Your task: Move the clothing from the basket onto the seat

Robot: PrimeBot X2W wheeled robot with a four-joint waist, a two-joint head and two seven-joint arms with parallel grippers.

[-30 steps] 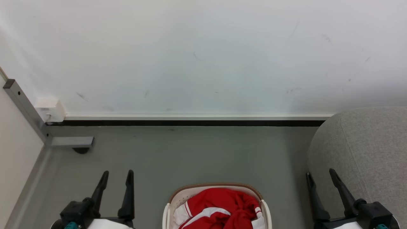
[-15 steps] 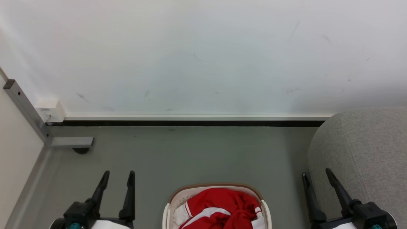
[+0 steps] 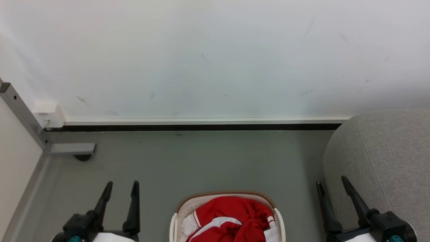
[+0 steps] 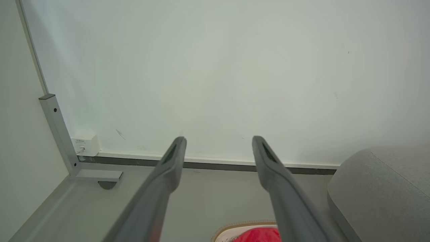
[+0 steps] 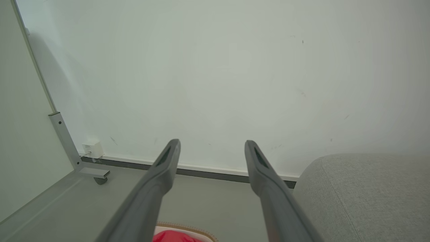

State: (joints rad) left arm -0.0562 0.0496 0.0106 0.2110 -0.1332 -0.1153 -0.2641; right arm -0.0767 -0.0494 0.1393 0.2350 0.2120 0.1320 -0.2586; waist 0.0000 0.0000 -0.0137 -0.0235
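The red clothing (image 3: pixel 231 218) with white stripes is heaped in the white basket (image 3: pixel 224 197) with a brown rim, at the bottom middle of the head view. The light-grey seat (image 3: pixel 386 158) fills the right side. My left gripper (image 3: pixel 121 186) stands open over the floor, left of the basket, holding nothing. My right gripper (image 3: pixel 332 183) stands open between the basket and the seat's front edge, also holding nothing. In the left wrist view my left gripper (image 4: pixel 218 141) points at the wall, with the basket (image 4: pixel 235 227) and the clothing (image 4: pixel 258 235) low down. In the right wrist view my right gripper (image 5: pixel 211 144) points the same way, beside the seat (image 5: pixel 362 195).
A white wall (image 3: pixel 215 57) with a dark skirting strip (image 3: pixel 195 127) closes the far side of the grey floor (image 3: pixel 201 161). A grey metal bracket (image 3: pixel 72 148) and a small white socket box (image 3: pixel 48 115) sit at the far left corner.
The head camera has shifted slightly, so the whole scene sits a little upper-left. My right gripper has drifted a bit leftward; the left one is nearly where it was.
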